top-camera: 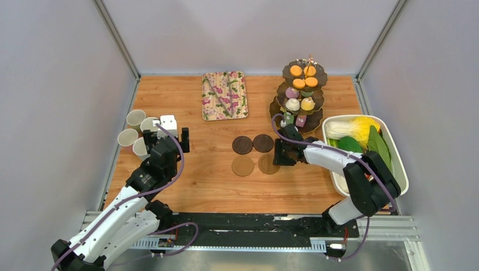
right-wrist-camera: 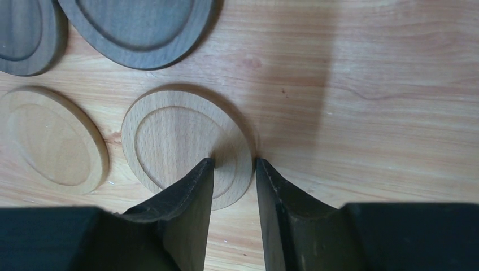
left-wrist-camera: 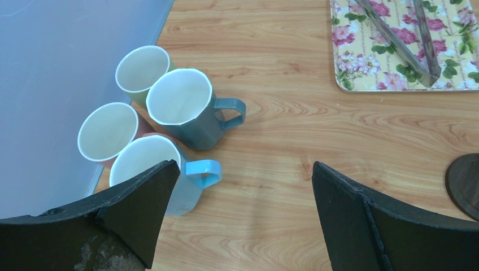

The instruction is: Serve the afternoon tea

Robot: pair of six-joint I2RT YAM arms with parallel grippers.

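Four pastel mugs [top-camera: 137, 132] stand clustered at the left edge; in the left wrist view they are green [left-wrist-camera: 142, 69], grey-blue [left-wrist-camera: 181, 104], pink [left-wrist-camera: 107, 131] and light blue [left-wrist-camera: 147, 164]. My left gripper [top-camera: 166, 138] [left-wrist-camera: 245, 186] is open and empty just right of them. Two dark coasters [top-camera: 252, 144] and two pale wooden ones [top-camera: 243, 166] lie mid-table. My right gripper [top-camera: 281, 153] [right-wrist-camera: 234, 164] stands narrowly open, straddling the right rim of a pale coaster [right-wrist-camera: 175, 135] that lies flat. The dark three-tier stand [top-camera: 299, 96] holds colourful cakes [top-camera: 295, 70].
A floral tray [top-camera: 225, 95] with tongs lies at the back centre; it also shows in the left wrist view [left-wrist-camera: 361, 56]. A white tub [top-camera: 399, 169] of vegetables stands at the right, beside my right arm. Grey walls enclose the table on the left, back and right.
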